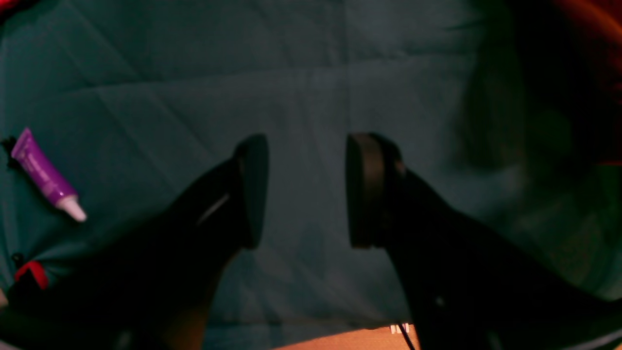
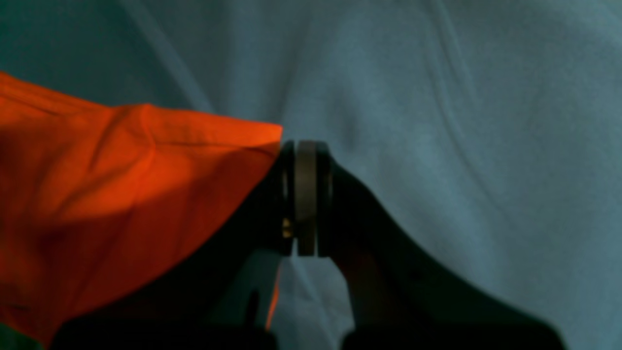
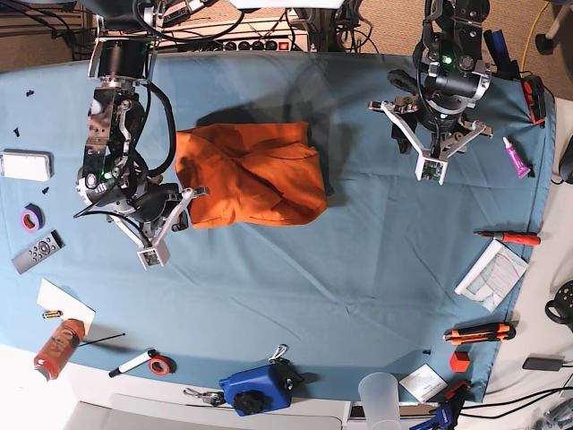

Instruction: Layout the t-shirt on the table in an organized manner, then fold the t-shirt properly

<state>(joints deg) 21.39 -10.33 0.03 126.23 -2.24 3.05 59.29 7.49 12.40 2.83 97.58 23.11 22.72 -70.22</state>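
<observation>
The bright orange t-shirt (image 3: 251, 175) lies crumpled and folded over itself on the left-centre of the blue-teal table (image 3: 358, 260). My right gripper (image 2: 306, 194) is shut at the shirt's near-left corner (image 3: 182, 202). In the right wrist view the t-shirt (image 2: 121, 184) reaches up to the left finger, and no orange shows between the pads. Whether a thin edge is pinched I cannot tell. My left gripper (image 1: 306, 189) hovers open over bare cloth, well right of the shirt (image 3: 440, 130), with nothing between its fingers.
A purple tube (image 1: 46, 175) lies near the table's right edge (image 3: 517, 157). Red-handled tools (image 3: 510, 237) and papers sit at the right. A blue device (image 3: 260, 390) and a plastic cup (image 3: 380, 394) stand at the front. A remote (image 3: 38, 251), tape roll (image 3: 33, 217) and orange-red bottle (image 3: 58, 348) lie at the left.
</observation>
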